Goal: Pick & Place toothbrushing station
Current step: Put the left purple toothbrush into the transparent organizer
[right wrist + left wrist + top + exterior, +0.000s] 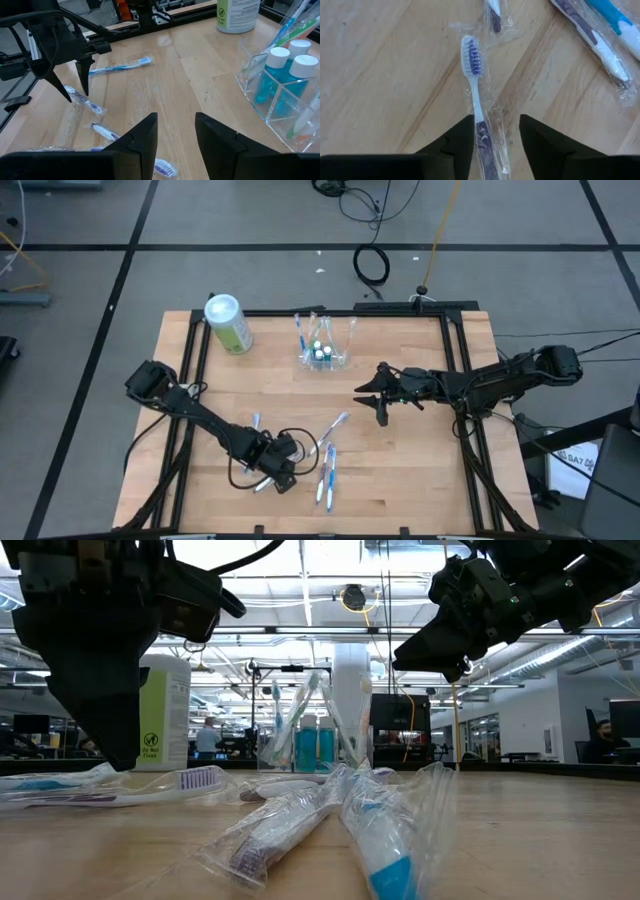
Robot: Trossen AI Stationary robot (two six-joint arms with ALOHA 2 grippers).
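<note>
The toothbrushing station (326, 350), a clear plastic holder with blue bottles and brushes in its slots, stands at the far middle of the table; it also shows in the right wrist view (280, 85). My left gripper (496, 117) is open at the near left, pointing steeply down. Its fingers stand either side of the handle of a purple-and-white toothbrush (476, 90), which lies flat on the table in a clear wrapper. My right gripper (372, 398) hangs open and holds nothing, right of centre, above the table and near the station. My left gripper stands over the toothbrush's handle (481, 135) from above, its fingers across the handle. The handle lies close beside one finger (462, 142). Whether that finger touches the wrapper I cannot tell. The toothbrush rests flat on the table.
A green-and-white canister (228, 323) stands at the far left corner. Several more wrapped toothbrushes (327, 465) lie scattered at the near middle, right of my left gripper. A black frame (455, 360) runs along the table's edges. Bare wood lies between the station and the brushes.
</note>
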